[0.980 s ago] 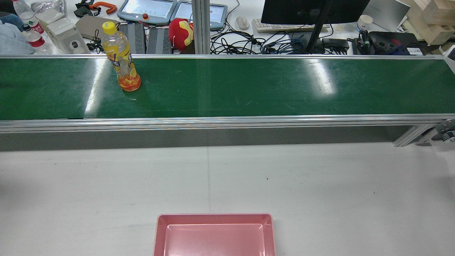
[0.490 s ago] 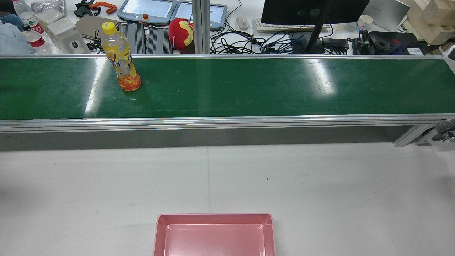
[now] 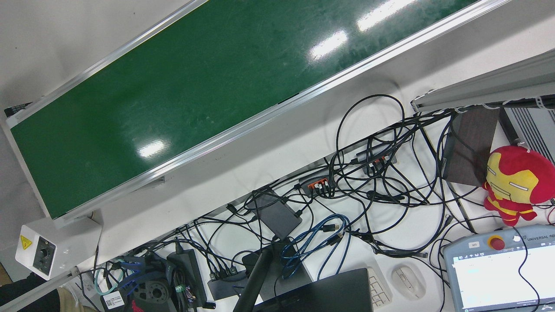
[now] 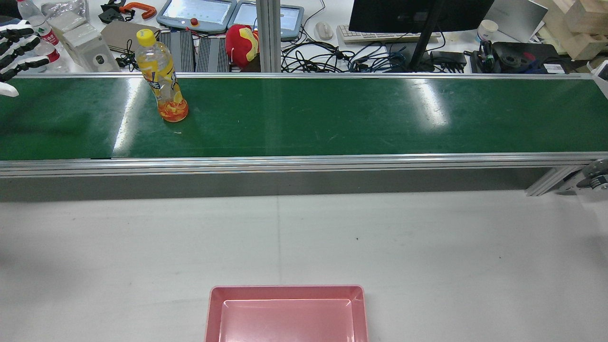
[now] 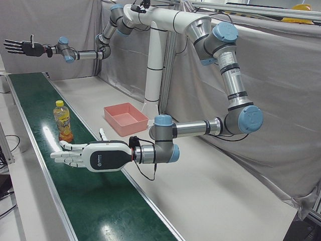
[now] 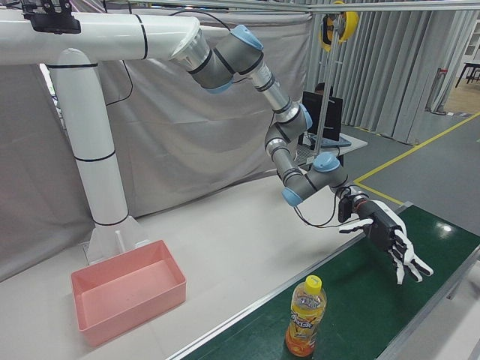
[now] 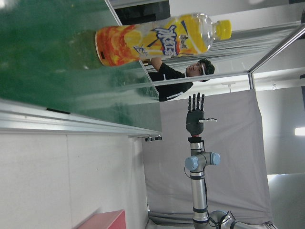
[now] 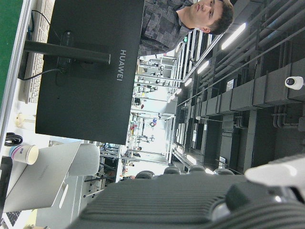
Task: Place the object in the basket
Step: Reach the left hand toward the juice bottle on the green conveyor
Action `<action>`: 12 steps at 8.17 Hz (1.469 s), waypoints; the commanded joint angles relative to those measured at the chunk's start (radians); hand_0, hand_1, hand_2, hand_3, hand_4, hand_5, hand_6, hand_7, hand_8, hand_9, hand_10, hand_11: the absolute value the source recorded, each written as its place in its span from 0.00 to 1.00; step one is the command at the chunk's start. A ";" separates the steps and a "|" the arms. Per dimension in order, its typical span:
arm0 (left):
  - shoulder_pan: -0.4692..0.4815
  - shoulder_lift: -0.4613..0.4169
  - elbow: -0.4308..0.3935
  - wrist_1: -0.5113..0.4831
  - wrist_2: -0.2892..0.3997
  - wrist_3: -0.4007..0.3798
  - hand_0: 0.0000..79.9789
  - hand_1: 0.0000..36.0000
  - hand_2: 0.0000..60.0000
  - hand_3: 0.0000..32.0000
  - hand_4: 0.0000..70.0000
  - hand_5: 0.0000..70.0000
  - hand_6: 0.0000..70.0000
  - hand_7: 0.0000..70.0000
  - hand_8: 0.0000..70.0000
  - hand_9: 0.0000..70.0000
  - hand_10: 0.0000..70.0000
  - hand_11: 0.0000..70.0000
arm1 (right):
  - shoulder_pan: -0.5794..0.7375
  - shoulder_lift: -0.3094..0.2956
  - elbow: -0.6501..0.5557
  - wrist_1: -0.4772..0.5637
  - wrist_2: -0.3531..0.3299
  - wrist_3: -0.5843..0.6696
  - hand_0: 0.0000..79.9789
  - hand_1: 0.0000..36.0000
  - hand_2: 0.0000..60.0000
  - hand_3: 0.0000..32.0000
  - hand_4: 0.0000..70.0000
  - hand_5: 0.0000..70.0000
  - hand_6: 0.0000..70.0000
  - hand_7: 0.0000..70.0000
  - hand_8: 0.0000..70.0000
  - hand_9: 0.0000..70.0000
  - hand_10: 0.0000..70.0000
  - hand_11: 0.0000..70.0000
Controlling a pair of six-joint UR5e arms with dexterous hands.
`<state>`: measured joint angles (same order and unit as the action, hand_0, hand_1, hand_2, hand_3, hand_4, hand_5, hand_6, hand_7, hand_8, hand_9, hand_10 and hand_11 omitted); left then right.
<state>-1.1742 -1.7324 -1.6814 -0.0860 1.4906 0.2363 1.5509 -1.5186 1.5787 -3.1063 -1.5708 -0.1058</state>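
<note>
A yellow-capped orange drink bottle point(image 4: 161, 76) stands upright on the green conveyor belt point(image 4: 332, 118). It also shows in the left-front view point(image 5: 62, 120), the right-front view point(image 6: 304, 322) and the left hand view point(image 7: 157, 39). My left hand point(image 5: 75, 153) is open with its fingers spread. It hovers over the belt beside the bottle without touching it, and it also shows at the left edge of the rear view point(image 4: 14, 42) and in the right-front view point(image 6: 394, 244). My right hand point(image 5: 22, 47) is open and raised high over the far end of the belt. The pink basket point(image 4: 287, 313) is empty.
White table surface point(image 4: 380, 237) lies between the belt and the basket. Beyond the belt is a cluttered desk with a monitor point(image 4: 418, 14), cables point(image 3: 368, 173), a red plush toy point(image 4: 242, 42) and water bottles point(image 4: 40, 35). The belt has raised aluminium rails point(image 4: 304, 164).
My left hand has come into the rear view at its left edge, over the belt's left end. The bottle and basket have not moved.
</note>
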 commanded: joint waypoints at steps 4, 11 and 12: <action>0.208 -0.152 -0.030 0.107 -0.145 0.064 0.74 0.63 0.07 0.00 0.07 0.39 0.01 0.00 0.08 0.11 0.16 0.28 | 0.000 0.000 0.000 0.002 0.000 0.000 0.00 0.00 0.00 0.00 0.00 0.00 0.00 0.00 0.00 0.00 0.00 0.00; 0.246 -0.340 0.075 0.164 -0.153 0.072 0.68 0.56 0.10 0.00 0.06 0.40 0.00 0.00 0.09 0.12 0.17 0.27 | 0.000 0.000 0.000 0.000 0.000 0.000 0.00 0.00 0.00 0.00 0.00 0.00 0.00 0.00 0.00 0.00 0.00 0.00; 0.246 -0.345 0.075 0.164 -0.153 0.072 0.69 0.56 0.10 0.00 0.06 0.40 0.01 0.01 0.09 0.12 0.17 0.27 | 0.000 0.000 0.000 0.000 -0.001 0.000 0.00 0.00 0.00 0.00 0.00 0.00 0.00 0.00 0.00 0.00 0.00 0.00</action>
<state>-0.9284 -2.0527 -1.6205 0.0792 1.3377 0.3093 1.5509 -1.5186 1.5785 -3.1060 -1.5708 -0.1058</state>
